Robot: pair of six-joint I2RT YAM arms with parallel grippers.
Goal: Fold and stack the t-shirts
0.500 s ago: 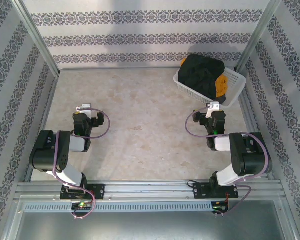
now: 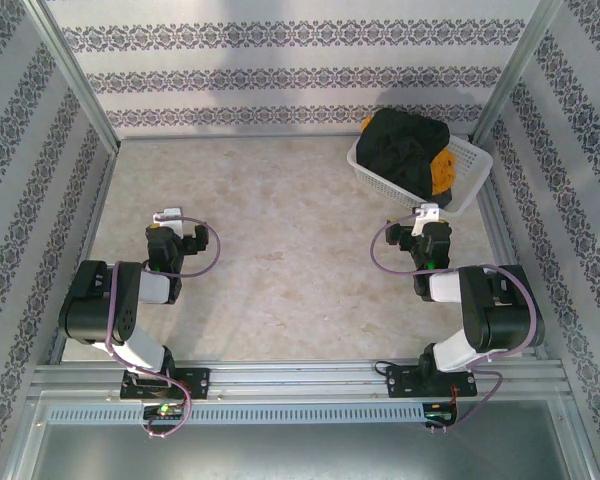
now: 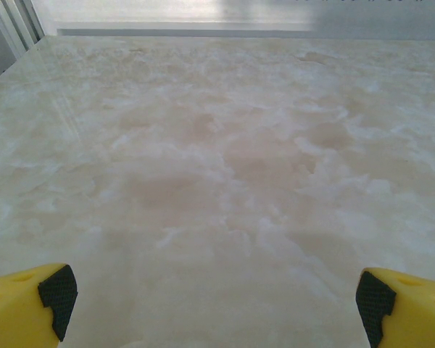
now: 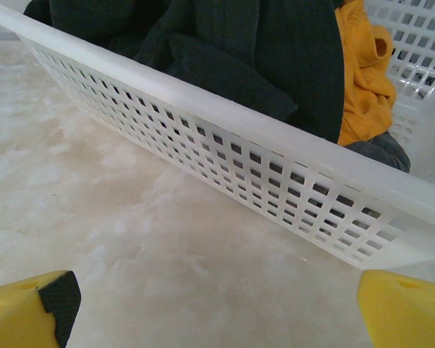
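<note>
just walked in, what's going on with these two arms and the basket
Nothing is held yet. The left claw and right claw are open and empty over the table. The black t-shirt, orange-yellow t-shirt and dark grey t-shirt lie bunched in the white basket at the far right; the right claw faces it without touching. No folding has begun.

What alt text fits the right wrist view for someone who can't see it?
A white lattice basket crosses the frame diagonally, holding a heaped black shirt with an orange shirt at its right. In front, the right hand is open and empty over the marbled table.
</note>
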